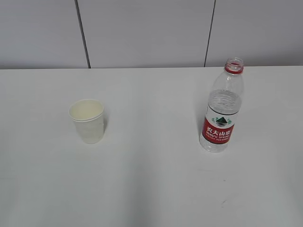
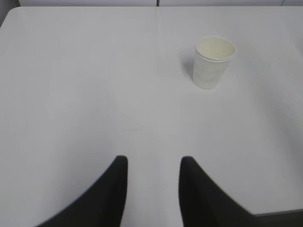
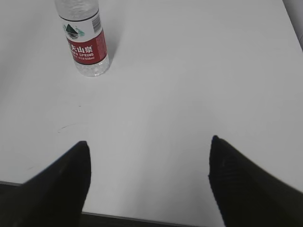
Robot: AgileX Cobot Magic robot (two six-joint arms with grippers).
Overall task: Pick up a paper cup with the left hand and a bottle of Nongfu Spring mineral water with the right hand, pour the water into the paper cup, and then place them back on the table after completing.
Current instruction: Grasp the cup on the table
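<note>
A white paper cup (image 1: 87, 120) stands upright on the left of the white table (image 1: 151, 189); it also shows in the left wrist view (image 2: 213, 62), far ahead and right of my left gripper (image 2: 154, 163), which is open and empty. An uncapped Nongfu Spring bottle (image 1: 221, 106) with a red label stands upright on the right, partly filled with clear water. In the right wrist view the bottle (image 3: 84, 42) is at the upper left, far from my right gripper (image 3: 149, 142), which is wide open and empty. Neither arm shows in the exterior view.
A grey panelled wall (image 1: 147, 33) runs behind the table's far edge. The table's near edge (image 3: 142, 220) lies just under the right gripper. A faint scuff mark (image 3: 71, 126) is on the tabletop near the bottle.
</note>
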